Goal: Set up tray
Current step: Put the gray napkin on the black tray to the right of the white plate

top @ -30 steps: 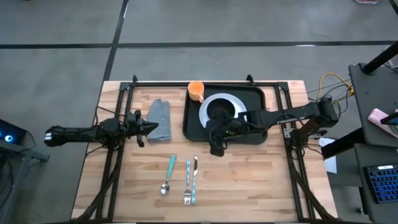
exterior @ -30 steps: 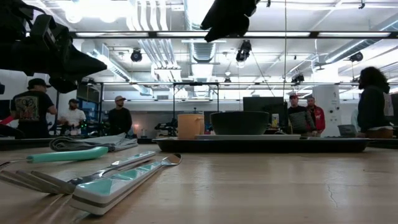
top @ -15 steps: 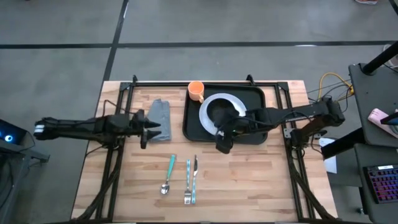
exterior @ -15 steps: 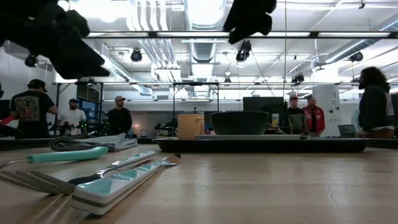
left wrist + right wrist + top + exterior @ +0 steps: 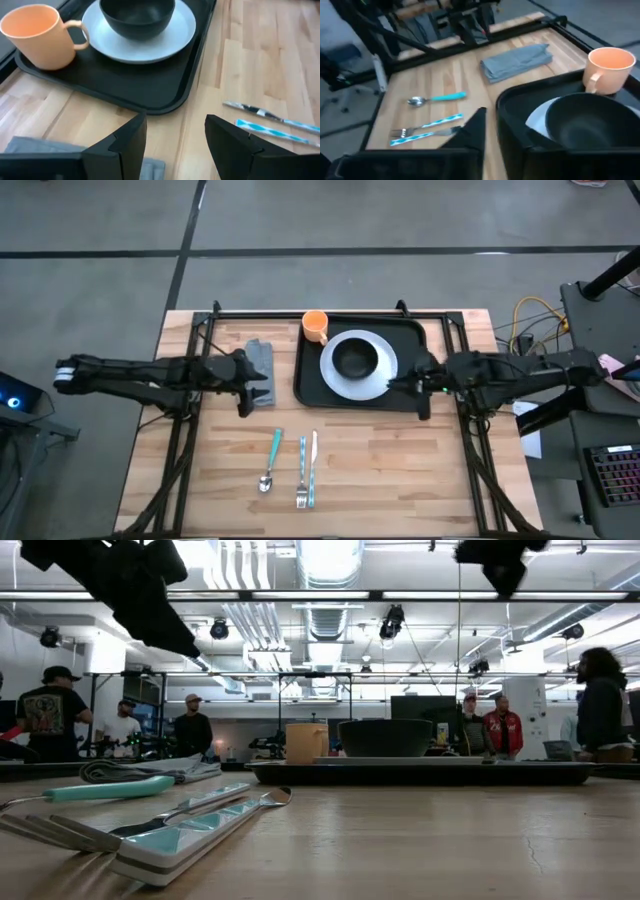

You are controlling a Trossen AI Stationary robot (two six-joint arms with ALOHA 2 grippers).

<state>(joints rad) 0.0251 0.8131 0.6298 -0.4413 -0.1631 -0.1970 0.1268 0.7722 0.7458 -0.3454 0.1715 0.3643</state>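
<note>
The black tray (image 5: 410, 330) lies at the table's far middle. On it sit a white plate (image 5: 382, 380) with a black bowl (image 5: 353, 360) on top, and an orange mug (image 5: 316, 326) at the tray's far left corner. A folded grey napkin (image 5: 260, 352) lies flat left of the tray. My left gripper (image 5: 262, 385) hovers open above the napkin's near end, touching nothing. My right gripper (image 5: 395, 383) hangs partly open, with nothing in it, high over the tray's right part, beside the plate.
A teal-handled spoon (image 5: 271, 458), a fork (image 5: 301, 472) and a knife (image 5: 313, 465) lie side by side on the bare wood near the table's front. Black frame rails (image 5: 190, 410) run along both table sides. People stand in the room beyond the far edge (image 5: 190, 725).
My left gripper has moved right, open, to above the napkin; the napkin stays flat on the table. My right gripper has drawn back from over the bowl toward the table's right edge, rising, and its fingers are partly open.
</note>
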